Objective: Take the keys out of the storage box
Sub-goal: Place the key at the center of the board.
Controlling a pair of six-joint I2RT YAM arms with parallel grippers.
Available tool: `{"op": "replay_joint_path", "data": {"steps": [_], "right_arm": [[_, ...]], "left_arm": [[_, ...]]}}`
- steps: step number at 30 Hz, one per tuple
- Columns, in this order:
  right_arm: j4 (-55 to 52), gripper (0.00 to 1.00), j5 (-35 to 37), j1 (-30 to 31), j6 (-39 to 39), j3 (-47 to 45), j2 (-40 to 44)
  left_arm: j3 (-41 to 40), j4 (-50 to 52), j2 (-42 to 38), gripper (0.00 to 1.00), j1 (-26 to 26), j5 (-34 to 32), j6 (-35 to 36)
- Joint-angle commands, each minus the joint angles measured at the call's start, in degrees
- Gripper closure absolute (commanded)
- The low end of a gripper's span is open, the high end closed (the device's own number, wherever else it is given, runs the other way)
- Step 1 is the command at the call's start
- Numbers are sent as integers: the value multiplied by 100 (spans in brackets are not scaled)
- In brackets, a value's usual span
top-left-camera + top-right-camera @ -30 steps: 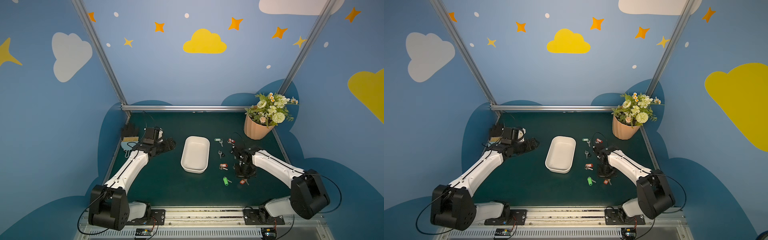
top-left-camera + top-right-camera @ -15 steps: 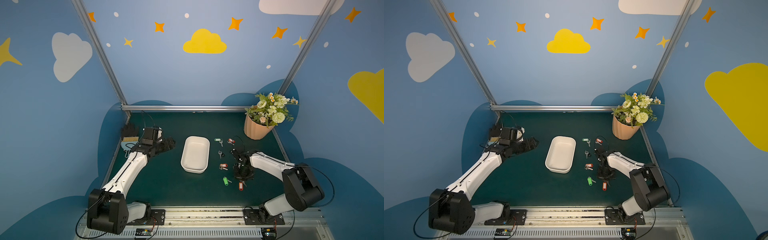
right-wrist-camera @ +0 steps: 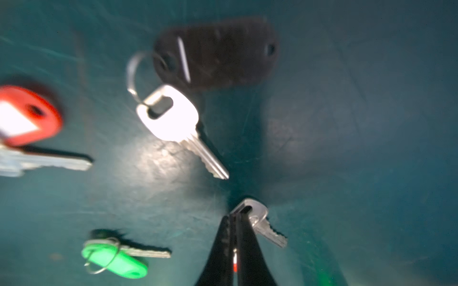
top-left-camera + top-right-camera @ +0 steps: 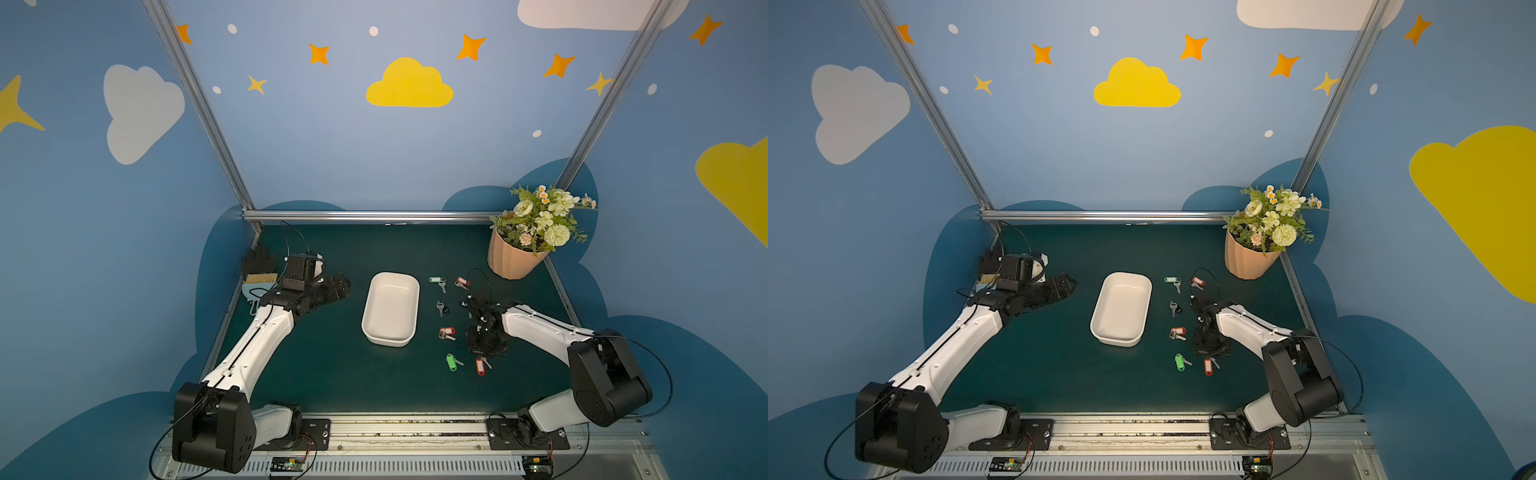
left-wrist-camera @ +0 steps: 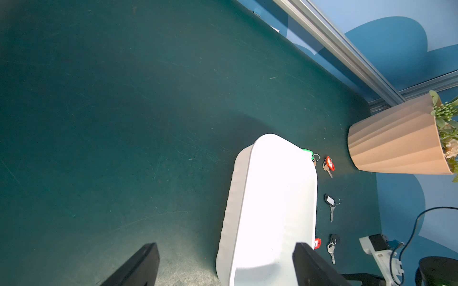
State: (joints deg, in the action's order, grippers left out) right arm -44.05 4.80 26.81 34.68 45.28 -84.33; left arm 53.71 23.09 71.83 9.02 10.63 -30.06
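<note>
My right gripper (image 3: pixel 238 215) hangs low over the mat (image 4: pixel 332 374). Its fingers (image 3: pixel 250 250) are nearly together, with only a slit between them. A key (image 3: pixel 264 224) sits with its head at the tips, and a sliver of red shows through the slit. I cannot tell whether the fingers clamp that key or merely touch it. The box (image 4: pixel 390 307) looks empty in both top views. The keys (image 4: pixel 446 332) lie spread on the mat just beside it, on my right arm's side. Judged step: release this key onto the mat. Spread the fingers fully before lifting, so that neither ring nor tag hangs on a pad. Rise straight up and do not sweep sideways: the black-tag key (image 3: pixel 173 118) and green-tag key (image 3: pixel 116 260) lie near and would likely slide on the mat. My left gripper (image 5: pixel 225 245) hovers beside the box, fingers wide apart; keep it clear. Then check the box for any key hidden by glare.
</note>
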Motion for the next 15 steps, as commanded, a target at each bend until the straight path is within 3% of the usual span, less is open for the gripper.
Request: {"op": "replay_joint_path", "data": {"steps": [1, 9, 15], "right_arm": [[72, 76, 117, -21, 22, -57, 357], [-867, 61, 532, -35, -76, 259, 1228], [-662, 42, 1194, -449, -375, 582, 2588]], "left_arm": [[-63, 56, -91, 9, -13, -8, -8], [16, 165, -163, 9, -14, -220, 78], [-69, 184, -764, 9, -49, -1267, 48]]}}
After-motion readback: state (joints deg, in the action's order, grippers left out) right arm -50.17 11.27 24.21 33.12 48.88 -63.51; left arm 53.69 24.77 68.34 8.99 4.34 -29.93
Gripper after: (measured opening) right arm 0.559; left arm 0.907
